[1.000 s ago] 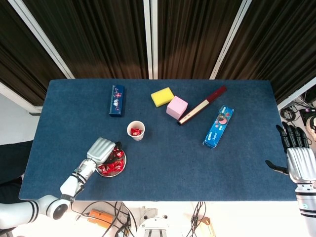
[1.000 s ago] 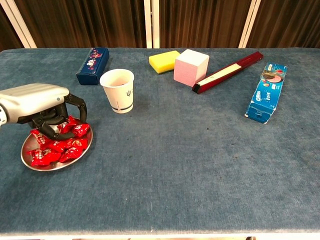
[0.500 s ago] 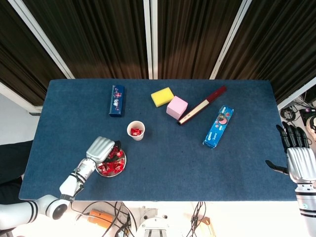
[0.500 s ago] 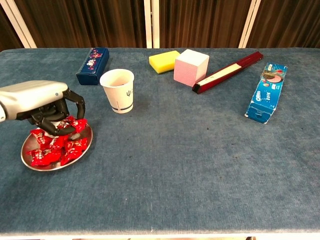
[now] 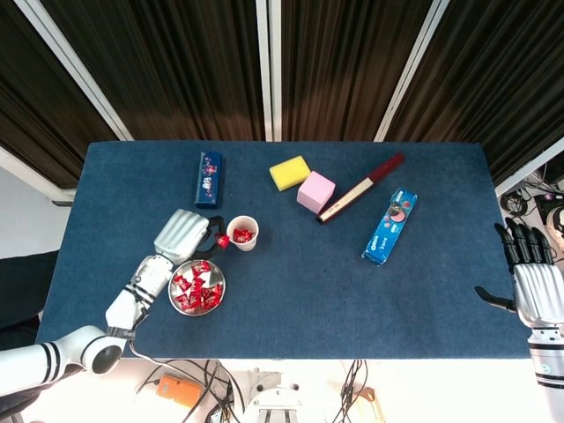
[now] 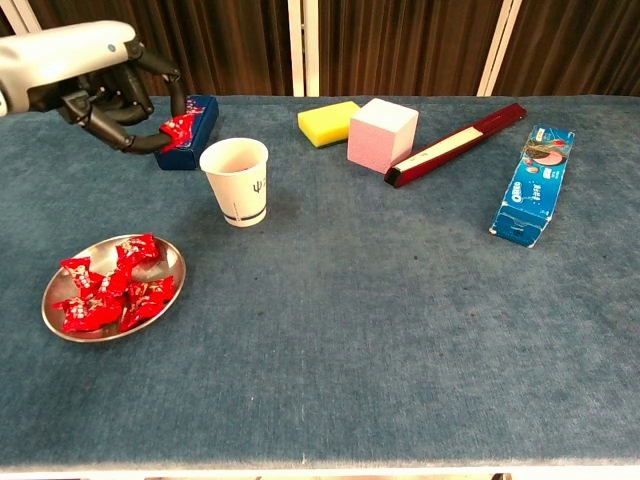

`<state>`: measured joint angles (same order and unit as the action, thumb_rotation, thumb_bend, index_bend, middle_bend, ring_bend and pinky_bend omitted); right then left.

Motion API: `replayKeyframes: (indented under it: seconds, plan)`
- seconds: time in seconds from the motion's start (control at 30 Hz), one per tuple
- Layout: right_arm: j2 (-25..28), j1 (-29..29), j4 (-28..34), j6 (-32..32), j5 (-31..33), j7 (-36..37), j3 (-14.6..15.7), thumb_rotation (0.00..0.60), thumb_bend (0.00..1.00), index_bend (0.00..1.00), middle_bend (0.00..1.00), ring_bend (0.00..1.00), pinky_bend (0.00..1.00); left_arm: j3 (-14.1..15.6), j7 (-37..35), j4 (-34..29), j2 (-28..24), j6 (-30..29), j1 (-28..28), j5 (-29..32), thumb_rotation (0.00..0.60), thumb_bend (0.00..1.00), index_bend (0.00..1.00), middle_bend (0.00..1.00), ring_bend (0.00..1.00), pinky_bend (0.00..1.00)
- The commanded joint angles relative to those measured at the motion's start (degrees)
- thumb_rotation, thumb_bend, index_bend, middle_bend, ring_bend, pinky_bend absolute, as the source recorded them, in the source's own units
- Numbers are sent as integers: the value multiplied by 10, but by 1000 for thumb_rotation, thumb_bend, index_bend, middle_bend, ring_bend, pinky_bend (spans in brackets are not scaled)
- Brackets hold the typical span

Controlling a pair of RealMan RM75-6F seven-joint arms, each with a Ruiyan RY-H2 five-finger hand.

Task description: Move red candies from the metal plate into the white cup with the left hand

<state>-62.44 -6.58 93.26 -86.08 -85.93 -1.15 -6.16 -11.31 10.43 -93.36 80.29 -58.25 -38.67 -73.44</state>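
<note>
Left hand lifted with a candy, beside the cup.

The left hand (image 6: 105,85) pinches one red candy (image 6: 179,127) in its fingertips; the metal plate (image 6: 60,318) of remaining red candies (image 6: 112,296) lies below it, the white cup (image 6: 236,181) just to its right. Far right, the right hand (image 5: 531,280) hangs off the table edge, fingers extended, holding nothing.

- The left hand (image 6: 100,85) is raised off the table, palm down, its dark fingers (image 6: 150,110) curled and pinching a red candy (image 6: 180,127).
- The left arm (image 5: 132,295) reaches forward from the near-left corner.
- The right hand (image 5: 529,273) rests at the table's right edge, holding nothing, fingers extended and apart.
</note>
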Motion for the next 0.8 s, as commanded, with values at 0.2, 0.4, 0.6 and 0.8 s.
replayKeyframes:
  seconds: [0.2, 0.4, 0.6, 0.8]
  plan:
    - [1, 6, -9, -3, 6, 12, 0, 600, 110, 0, 14, 0, 0, -42, 30, 42, 43, 71, -66, 110, 600, 368, 573, 926, 864, 844]
    - [-1, 5, -16, 0, 9, 19, 0, 600, 110, 0, 15, 0, 0, -41, 44, 61, 62, 78, -82, 142, 600, 350, 541, 926, 863, 844]
    - [-1, 3, -18, 4, 9, 20, -1, 600, 110, 0, 15, 0, 0, -34, 56, 66, 70, 65, -83, 160, 600, 233, 374, 926, 864, 844]
    - [0, 2, -17, 4, 9, 20, -2, 600, 110, 0, 14, 0, 0, -17, 48, 44, 50, 32, -59, 141, 600, 217, 347, 926, 864, 844]
